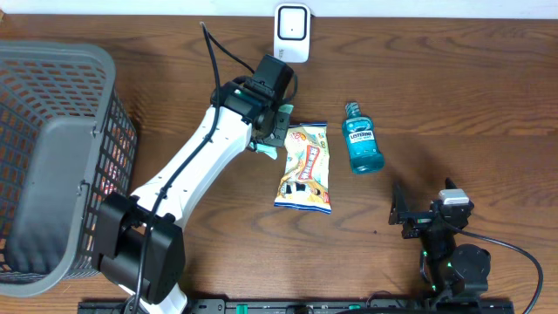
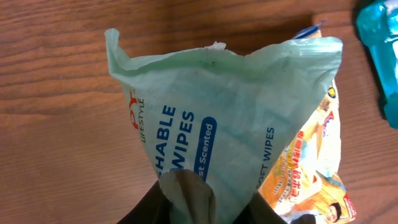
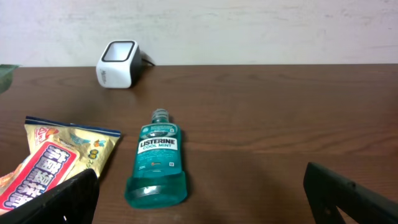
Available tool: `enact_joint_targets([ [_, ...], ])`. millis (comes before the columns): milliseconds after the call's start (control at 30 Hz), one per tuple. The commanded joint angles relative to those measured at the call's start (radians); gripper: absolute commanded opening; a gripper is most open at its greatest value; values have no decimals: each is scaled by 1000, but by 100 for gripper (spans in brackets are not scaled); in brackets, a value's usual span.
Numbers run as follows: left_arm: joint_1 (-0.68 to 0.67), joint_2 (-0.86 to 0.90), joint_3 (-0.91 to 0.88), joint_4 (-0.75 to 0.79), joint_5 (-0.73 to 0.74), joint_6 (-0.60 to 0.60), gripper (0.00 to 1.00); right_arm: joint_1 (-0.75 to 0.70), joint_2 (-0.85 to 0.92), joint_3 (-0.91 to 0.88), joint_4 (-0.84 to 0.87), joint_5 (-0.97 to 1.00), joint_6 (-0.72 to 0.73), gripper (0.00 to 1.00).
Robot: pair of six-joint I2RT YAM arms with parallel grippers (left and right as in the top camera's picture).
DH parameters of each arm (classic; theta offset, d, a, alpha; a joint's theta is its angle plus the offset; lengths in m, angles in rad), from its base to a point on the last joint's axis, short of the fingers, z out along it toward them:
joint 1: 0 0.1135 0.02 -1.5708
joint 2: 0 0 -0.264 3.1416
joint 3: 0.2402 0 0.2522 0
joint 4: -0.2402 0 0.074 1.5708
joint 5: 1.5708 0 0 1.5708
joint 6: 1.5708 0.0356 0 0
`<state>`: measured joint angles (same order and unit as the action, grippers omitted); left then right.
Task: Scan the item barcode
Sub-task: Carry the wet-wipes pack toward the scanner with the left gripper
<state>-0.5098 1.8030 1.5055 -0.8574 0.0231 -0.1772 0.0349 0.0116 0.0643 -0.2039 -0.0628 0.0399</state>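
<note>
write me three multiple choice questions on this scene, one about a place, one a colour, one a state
1. Where is the mouthwash bottle?
A) lying left of the snack bag
B) lying right of the snack bag
C) standing upright on the snack bag

2. What colour is the scanner?
A) mostly white
B) mostly red
C) mostly green

3. What state is the left tool in?
A) open and empty
B) shut on the scanner
C) shut on the wipes pack

Answers:
1 B, the overhead view shows the bottle on its side past the bag's right edge.
2 A, its casing is white around a dark window.
3 C, the left wrist view shows the pack pinched between the fingers.
</note>
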Motion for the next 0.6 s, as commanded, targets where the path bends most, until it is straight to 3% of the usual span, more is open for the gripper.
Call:
enact_joint_targets([
  [0,-19,6,2,-2,-8,-6,12,11,-6,-2,-2,4,-13,99],
  [233,-57,7,-36,16,-7,-55,11,11,-6,-2,-2,4,-13,99],
  [433,-73,7,-132,115,-4,-171,12,11,-6,-2,-2,4,-13,99],
  [567,-74,8,-195,228,102,-188,12,11,-6,-2,-2,4,-13,99],
])
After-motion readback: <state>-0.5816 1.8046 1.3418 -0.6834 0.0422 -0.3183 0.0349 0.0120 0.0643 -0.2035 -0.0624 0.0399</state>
